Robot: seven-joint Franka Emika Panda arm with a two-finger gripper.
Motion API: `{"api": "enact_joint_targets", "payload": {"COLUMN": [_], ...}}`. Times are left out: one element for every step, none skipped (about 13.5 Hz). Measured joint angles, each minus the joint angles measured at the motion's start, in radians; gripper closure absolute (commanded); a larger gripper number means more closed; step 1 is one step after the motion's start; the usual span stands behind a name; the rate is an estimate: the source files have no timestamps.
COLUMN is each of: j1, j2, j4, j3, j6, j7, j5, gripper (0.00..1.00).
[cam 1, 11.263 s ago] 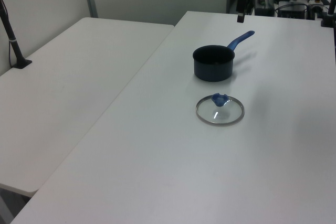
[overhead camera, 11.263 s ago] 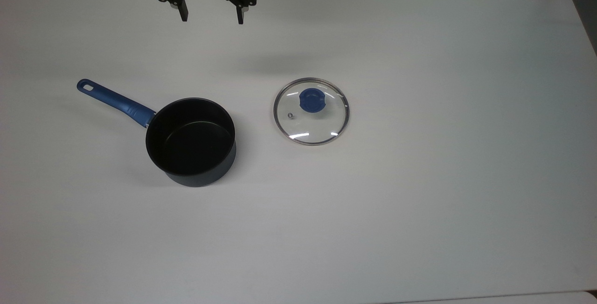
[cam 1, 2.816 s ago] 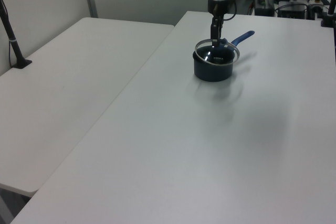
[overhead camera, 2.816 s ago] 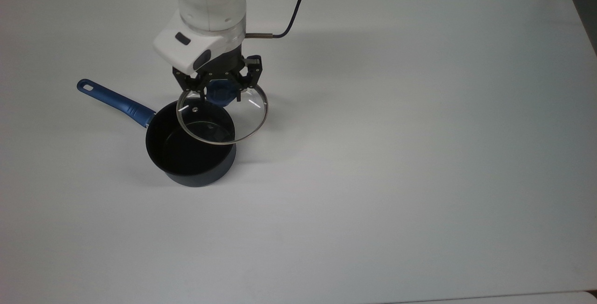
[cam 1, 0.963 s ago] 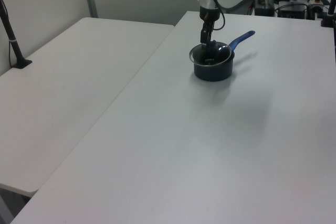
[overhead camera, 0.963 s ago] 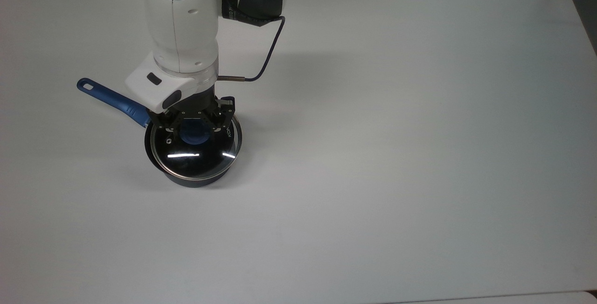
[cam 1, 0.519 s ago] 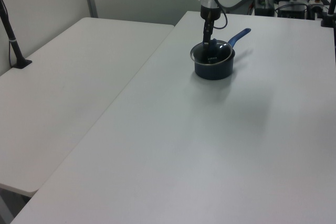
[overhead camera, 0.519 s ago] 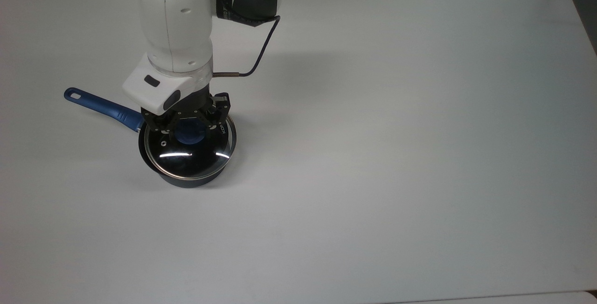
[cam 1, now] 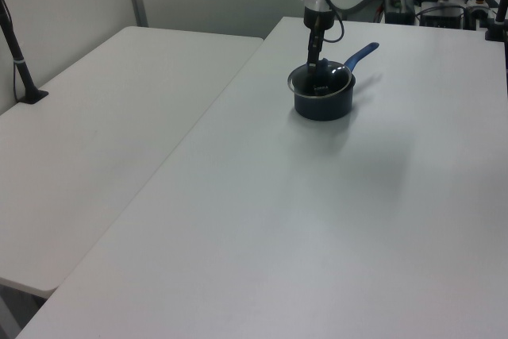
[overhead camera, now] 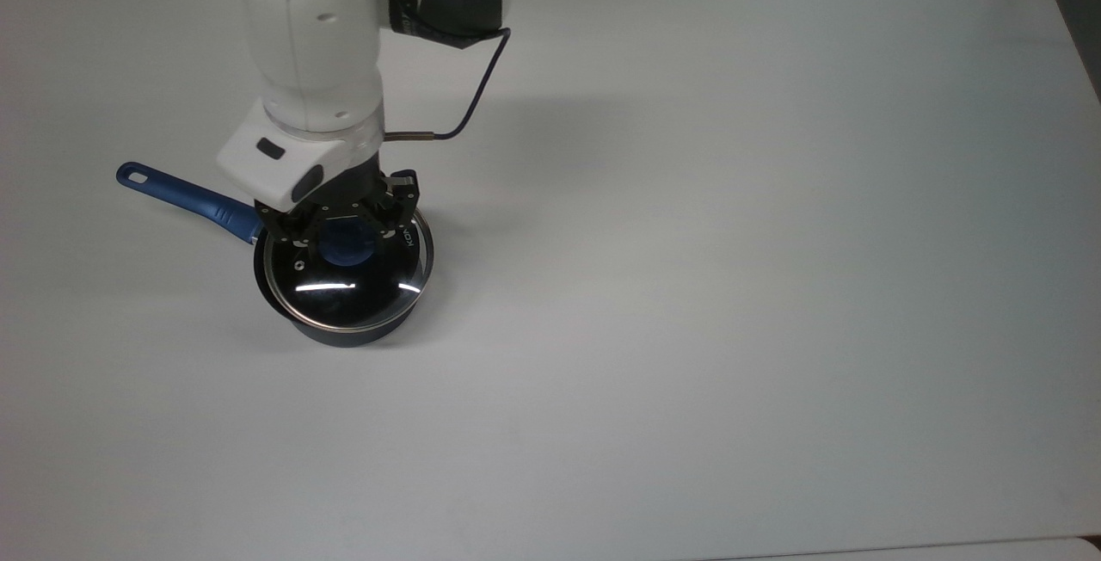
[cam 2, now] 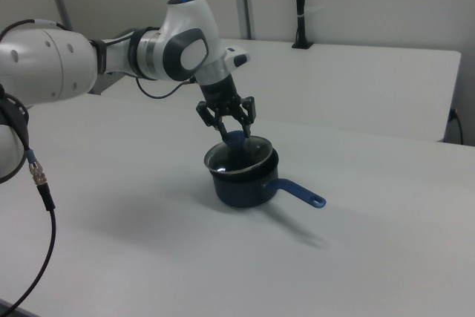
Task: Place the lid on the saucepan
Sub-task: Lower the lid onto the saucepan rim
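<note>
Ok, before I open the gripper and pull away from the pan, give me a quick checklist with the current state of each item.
1. The lid lies over the saucepan mouth: ok, its rim follows the pot's rim in the top view.
2. Lid fully seated and level: cannot tell; in the right view it may sit slightly tilted.
3. The gripper is at the blue knob: ok, its fingers flank it.
4. Grip released: not yet.
5. Saucepan upright on the table: ok.
6. Saucepan's blue handle free of the arm: ok, it points to the top view's left.
</note>
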Motion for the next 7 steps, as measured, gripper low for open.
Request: {"api": "enact_joint_targets", "payload": {"j1": [-0.003,-0.010,-0.016,-0.023,-0.028,-0.031,-0.034], "j2": [0.000,-0.001,-0.004,-0.007,-0.011,-0.014,-0.014], "j4": [0.000,0.000,0.000,0.000,0.000,0.000,0.000], "j3": [-0.006,-0.007,-0.009,-0.010,-0.019,-0.030,-0.031], "j6": [0.001,0.001,0.001,0.002,0.004,0.004,0.004], "j7": [-0.013,-0.022,-0.028,-0.043,-0.065,-0.089,-0.101], "j5": [0.010,0.015,0.022,0.030,0.040,0.050,0.050], "gripper": [0.64,0.64,0.64,0.64,0.64,0.64,0.64]}}
